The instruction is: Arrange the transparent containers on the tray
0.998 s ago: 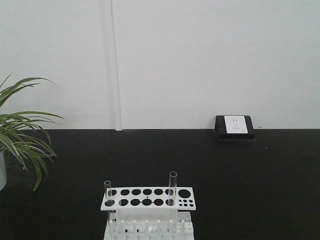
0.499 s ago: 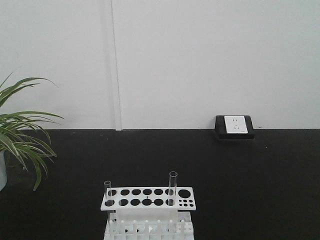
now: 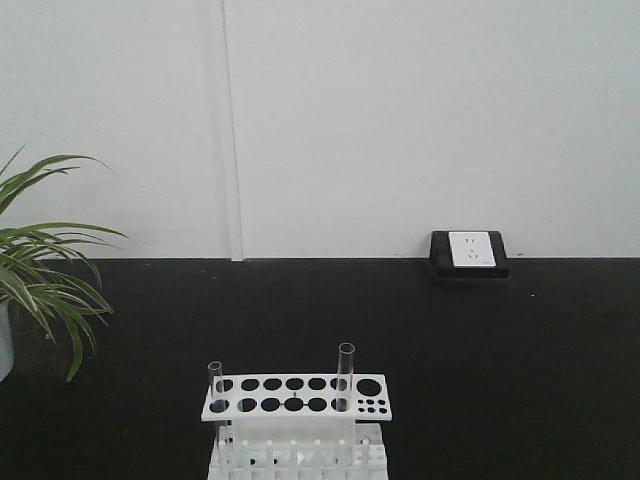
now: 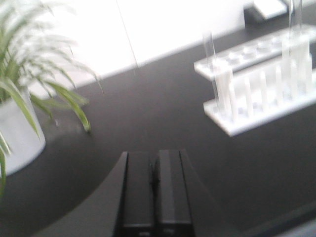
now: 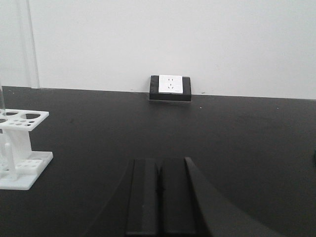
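Surface: matte black worktop (image 3: 520, 380) under plain white wall (image 3: 400, 120); white socket in black box (image 3: 470, 252) at rear. Left claw (image 4: 154, 160), right claw (image 5: 159, 167): pinched closed, empty.

Front view facing the wall (image 3: 400, 120) across the table (image 3: 520, 380), rack (image 3: 296, 397) near at bottom, left wrist view low behind left pincer (image 4: 154, 159), toward plant (image 4: 22, 136) and rack, right wrist view behind right pincer (image 5: 159, 164), toward socket (image 5: 170, 85), rack shared by all
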`<state>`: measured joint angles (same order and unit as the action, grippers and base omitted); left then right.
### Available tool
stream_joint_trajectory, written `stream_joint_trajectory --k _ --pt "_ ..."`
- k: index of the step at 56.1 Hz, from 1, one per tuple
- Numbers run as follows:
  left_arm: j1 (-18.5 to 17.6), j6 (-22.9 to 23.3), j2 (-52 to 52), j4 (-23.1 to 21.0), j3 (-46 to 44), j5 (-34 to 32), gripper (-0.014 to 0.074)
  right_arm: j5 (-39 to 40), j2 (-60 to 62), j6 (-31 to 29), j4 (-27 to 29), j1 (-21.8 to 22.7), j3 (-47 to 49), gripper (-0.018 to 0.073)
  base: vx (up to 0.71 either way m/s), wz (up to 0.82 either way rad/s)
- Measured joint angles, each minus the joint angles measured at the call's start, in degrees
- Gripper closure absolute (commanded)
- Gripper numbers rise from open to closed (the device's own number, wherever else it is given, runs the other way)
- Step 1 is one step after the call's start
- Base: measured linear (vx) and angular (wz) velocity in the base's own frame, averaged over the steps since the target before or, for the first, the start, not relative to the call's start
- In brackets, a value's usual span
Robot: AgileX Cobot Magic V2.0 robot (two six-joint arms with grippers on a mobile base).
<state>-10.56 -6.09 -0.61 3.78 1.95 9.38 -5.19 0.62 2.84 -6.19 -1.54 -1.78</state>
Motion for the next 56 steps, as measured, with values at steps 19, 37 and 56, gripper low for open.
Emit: stream_joint_trajectory --k 19,37,56 --pt "0.0 7.8 0.0 -1.2 -0.1 -22.1 0.0603 10.3 0.0 0.5 0.8 0.0 0.5 0.0571 0.0 0.0" --pt "0.0 5.6 7.2 -2.3 -19.6 -15.8 0.0603 9.8 -6.7 -2.5 1.2 0.0 21.9 0.0571 0.0 0.0" --pt "0.0 3.1 39.9 -2.3 -45.4 -14.7 0.0603 10.9 -34.5 -2.8 1.5 0.0 41.4 0.0571 0.0 0.0"
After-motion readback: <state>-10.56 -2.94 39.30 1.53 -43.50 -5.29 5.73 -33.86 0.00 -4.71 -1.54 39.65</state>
